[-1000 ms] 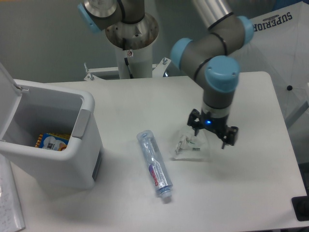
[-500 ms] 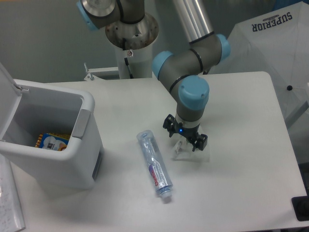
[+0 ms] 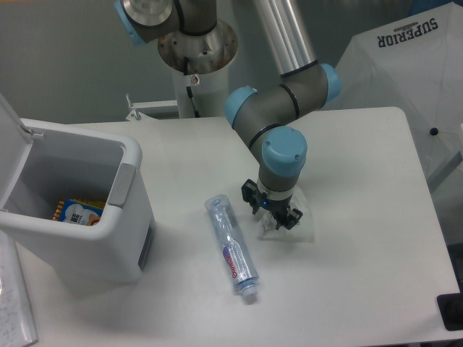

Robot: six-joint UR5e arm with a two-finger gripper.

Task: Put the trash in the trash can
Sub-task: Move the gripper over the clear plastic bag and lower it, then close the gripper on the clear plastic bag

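Note:
A slim clear plastic bottle (image 3: 231, 244) with a red-and-blue label lies on the white table, cap toward the front. Just right of it lies a thin translucent plastic bag (image 3: 299, 225). My gripper (image 3: 271, 210) hangs right over the bag's left part, pointing down, fingers spread and open, low above or touching the bag; I cannot tell which. The white trash can (image 3: 126, 217) stands at the left with its lid flipped up, and a colourful wrapper lies inside it.
The arm's base column (image 3: 197, 69) rises at the table's back. A white cloth with "SUPERIOR" lettering (image 3: 409, 58) hangs at the right behind the table. A dark object (image 3: 451, 311) sits past the front right corner.
My gripper has moved left from beside the bag's right edge to over the bag, and has come lower. The bottle, bag and trash can have stayed put.

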